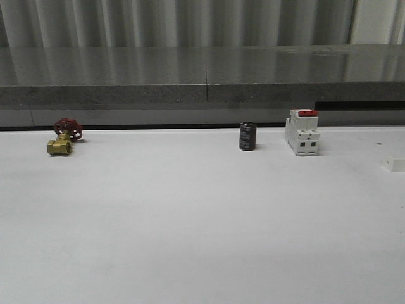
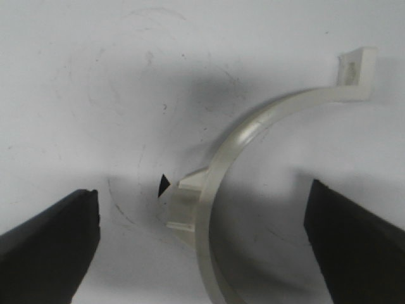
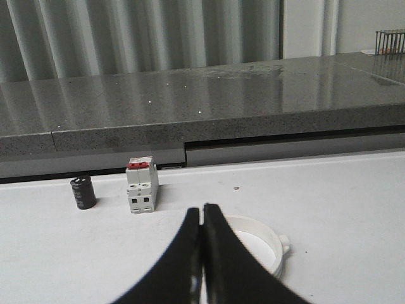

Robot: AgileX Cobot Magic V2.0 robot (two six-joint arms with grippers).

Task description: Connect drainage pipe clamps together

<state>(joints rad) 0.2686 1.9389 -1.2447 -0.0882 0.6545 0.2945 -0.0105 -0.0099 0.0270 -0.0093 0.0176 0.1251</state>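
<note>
In the left wrist view one drainage pipe clamp point(image 2: 243, 133), a white half-ring with a flat end tab and a side lug, lies flat on the white table. My left gripper point(image 2: 202, 190) is open above it, its black fingers point(image 2: 54, 237) wide apart on either side of the arc and not touching it. In the right wrist view another white clamp point(image 3: 276, 242) lies on the table just beyond my right gripper point(image 3: 202, 210). That gripper is shut with nothing between its fingers, which hide part of the ring.
A brass valve with a red handwheel point(image 1: 62, 139) stands at the far left of the table. A black cylinder point(image 1: 247, 136) and a white breaker with a red top point(image 1: 302, 132) stand at the back. A small white block point(image 1: 393, 163) lies at the right edge. A grey ledge point(image 1: 202, 95) runs behind.
</note>
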